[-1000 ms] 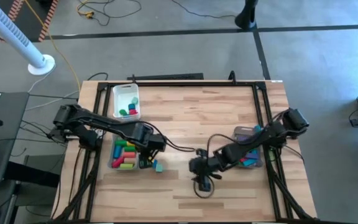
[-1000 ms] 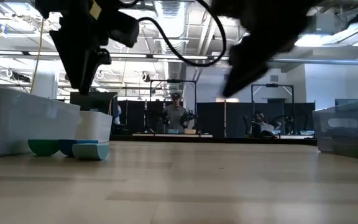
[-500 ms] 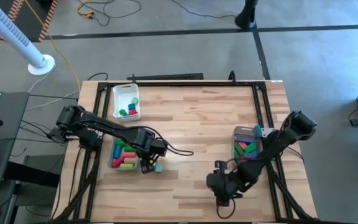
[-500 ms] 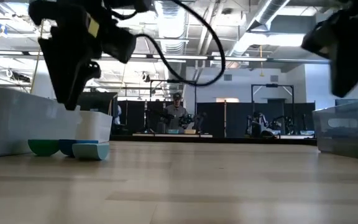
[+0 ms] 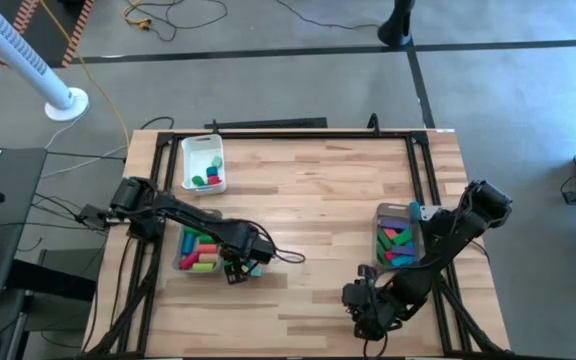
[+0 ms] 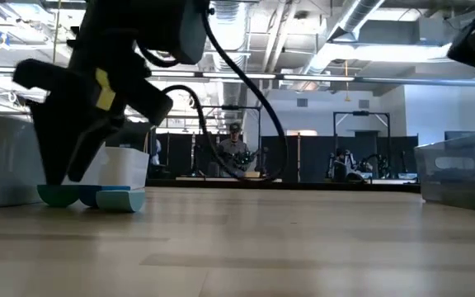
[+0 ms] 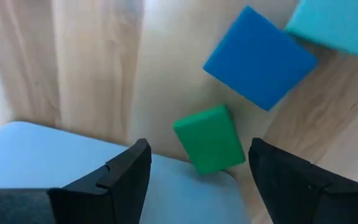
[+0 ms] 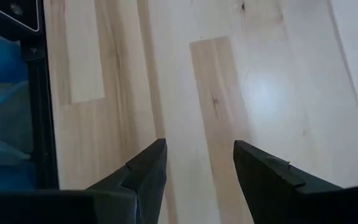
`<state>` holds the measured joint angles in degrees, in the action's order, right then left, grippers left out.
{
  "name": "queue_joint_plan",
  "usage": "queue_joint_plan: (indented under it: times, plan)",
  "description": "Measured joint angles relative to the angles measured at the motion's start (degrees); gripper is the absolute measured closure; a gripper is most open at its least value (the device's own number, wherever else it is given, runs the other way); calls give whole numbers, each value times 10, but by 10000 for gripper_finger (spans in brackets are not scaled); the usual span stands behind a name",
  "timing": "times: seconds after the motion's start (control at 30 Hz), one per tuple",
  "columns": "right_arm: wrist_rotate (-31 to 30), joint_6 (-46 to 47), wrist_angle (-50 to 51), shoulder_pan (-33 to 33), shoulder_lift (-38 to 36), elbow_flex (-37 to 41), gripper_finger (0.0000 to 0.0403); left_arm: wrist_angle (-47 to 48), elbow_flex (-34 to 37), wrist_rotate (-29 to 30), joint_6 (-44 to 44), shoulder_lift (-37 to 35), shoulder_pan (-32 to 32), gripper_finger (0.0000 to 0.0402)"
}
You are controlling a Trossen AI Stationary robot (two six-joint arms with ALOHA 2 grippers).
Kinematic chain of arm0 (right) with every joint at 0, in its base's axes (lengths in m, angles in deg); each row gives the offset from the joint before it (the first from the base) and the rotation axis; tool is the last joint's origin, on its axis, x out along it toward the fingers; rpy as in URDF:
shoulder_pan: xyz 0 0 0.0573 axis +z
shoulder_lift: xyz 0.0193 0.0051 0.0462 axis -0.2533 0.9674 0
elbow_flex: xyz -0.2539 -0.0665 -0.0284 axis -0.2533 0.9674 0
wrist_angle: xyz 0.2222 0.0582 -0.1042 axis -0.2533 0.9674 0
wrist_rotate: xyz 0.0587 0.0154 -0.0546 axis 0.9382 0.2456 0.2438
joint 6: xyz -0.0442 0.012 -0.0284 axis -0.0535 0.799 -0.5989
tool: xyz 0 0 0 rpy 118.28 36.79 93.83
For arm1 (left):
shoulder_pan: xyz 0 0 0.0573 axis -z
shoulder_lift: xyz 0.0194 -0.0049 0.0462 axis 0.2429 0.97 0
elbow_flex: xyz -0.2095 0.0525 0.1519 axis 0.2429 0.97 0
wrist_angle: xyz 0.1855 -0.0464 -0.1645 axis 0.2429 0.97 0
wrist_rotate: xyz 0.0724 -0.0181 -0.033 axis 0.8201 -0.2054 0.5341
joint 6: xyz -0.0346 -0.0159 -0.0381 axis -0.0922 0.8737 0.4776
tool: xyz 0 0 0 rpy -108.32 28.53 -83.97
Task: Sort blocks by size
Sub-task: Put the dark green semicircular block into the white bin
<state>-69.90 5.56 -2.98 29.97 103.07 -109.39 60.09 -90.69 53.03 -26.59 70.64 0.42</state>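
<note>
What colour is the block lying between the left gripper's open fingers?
Green block, clearest in the left wrist view.

Left gripper [image 5: 236, 272] at the table's 8 o'clock: lowered to the surface, fingers parted. Right gripper [image 5: 366, 318] at 5 o'clock: fingers parted, nothing held.

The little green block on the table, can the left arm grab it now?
Probably yes. The left gripper is open right over the green block, nothing lies between. The blue block and a clear bin sit close, so it's tight.
</note>
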Motion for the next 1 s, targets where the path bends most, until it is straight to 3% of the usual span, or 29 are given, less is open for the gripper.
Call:
queue_joint_plan:
  times: [0.53, 0.7, 0.83, 1.0]
  plan:
    - [-18, 45, 4, 18, 0, 0, 191, -18, -1, 40, 22, 12, 13, 144]
    - [-19, 41, 5, 18, 0, 0, 191, -25, 4, 44, 17, 12, 13, 170]
    - [-21, 41, 6, 18, 0, 0, 191, -37, 20, 21, 15, 12, 15, 197]
    - [-31, 41, 6, 17, 0, 0, 191, -58, 36, -2, 15, 12, 18, 201]
